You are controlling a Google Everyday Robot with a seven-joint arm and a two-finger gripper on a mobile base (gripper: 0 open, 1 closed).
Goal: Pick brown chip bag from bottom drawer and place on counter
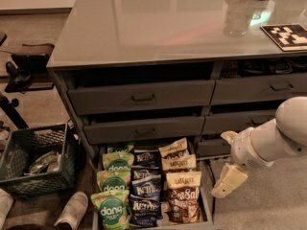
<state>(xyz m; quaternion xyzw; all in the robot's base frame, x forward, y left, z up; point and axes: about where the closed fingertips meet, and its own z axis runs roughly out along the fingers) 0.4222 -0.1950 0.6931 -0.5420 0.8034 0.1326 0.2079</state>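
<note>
The bottom drawer point(207, 201) is pulled open at floor level under the cabinet. Its right column holds three brown chip bags; the front one point(183, 199) shows pale "Sea Salt" lettering, with two more point(178, 163) behind it. My gripper point(228, 181) hangs on the white arm just right of the drawer, level with the front brown bag and apart from it, holding nothing. The glossy grey counter point(158, 23) tops the cabinet.
Green "dang" bags point(113, 186) fill the drawer's left column and dark blue "Kettle" bags point(146, 191) the middle. A black crate point(33, 159) and shoes point(72, 210) lie on the floor at left. A clear cup point(237, 18) and a black-white marker board point(288, 35) sit on the counter.
</note>
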